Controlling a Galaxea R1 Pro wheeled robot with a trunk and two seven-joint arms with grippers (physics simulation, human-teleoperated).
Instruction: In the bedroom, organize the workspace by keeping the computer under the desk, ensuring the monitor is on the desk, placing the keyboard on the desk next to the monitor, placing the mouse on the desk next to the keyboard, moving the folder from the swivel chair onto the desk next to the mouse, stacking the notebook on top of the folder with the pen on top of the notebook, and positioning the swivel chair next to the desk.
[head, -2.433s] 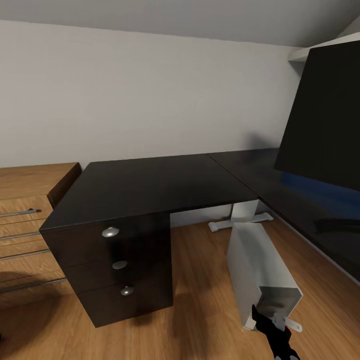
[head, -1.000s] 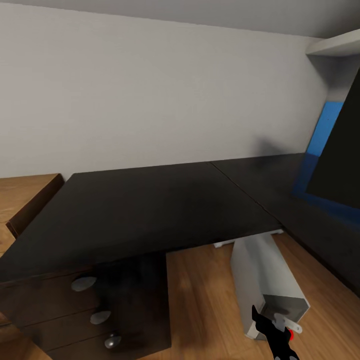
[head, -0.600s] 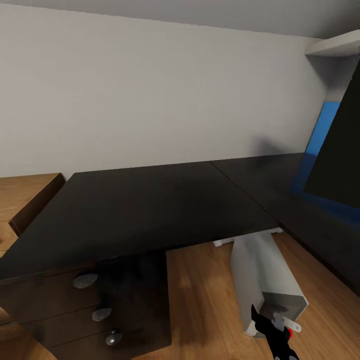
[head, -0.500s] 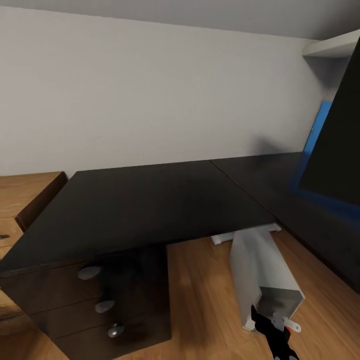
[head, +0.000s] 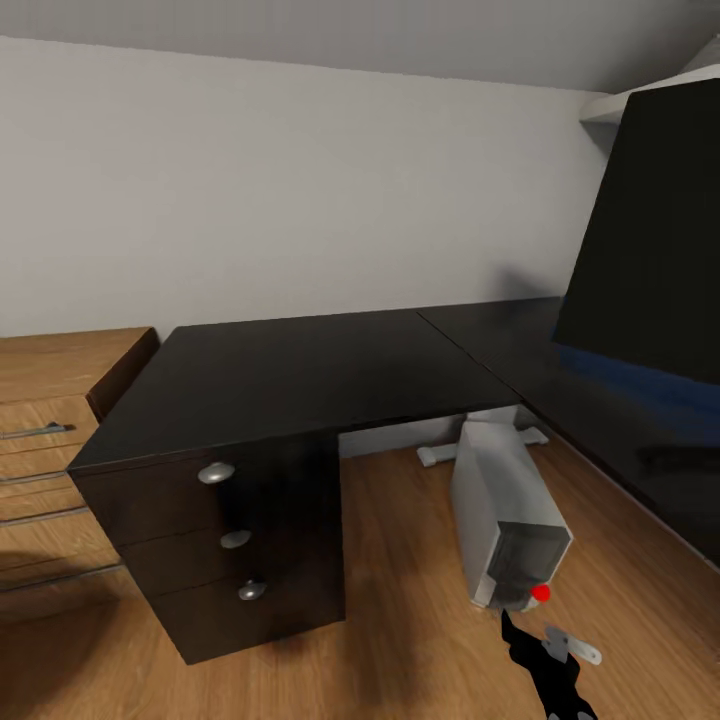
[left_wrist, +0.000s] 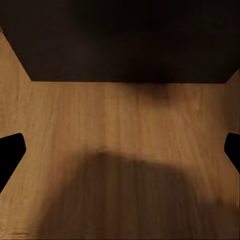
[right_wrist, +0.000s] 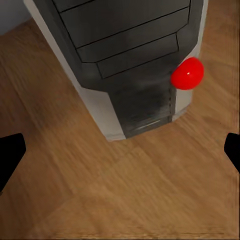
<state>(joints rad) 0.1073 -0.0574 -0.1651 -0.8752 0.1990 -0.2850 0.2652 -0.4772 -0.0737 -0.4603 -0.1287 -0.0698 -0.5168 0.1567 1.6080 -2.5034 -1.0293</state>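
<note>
Compared with half a second ago, the computer (head: 505, 505) stands more upright on the floor, its dark front and red dot turned toward the robot, mostly out from under the desk (head: 300, 375); the view has also pulled back. Judging by this, it has been let go at the gap right of the drawers (head: 235, 540). Just beyond the right gripper (right_wrist: 120, 155), whose tips sit wide apart and empty, is its front. Over bare floor, the left gripper (left_wrist: 120, 150) is spread too. At far right the monitor (head: 650, 230) looms (its footing hidden).
</note>
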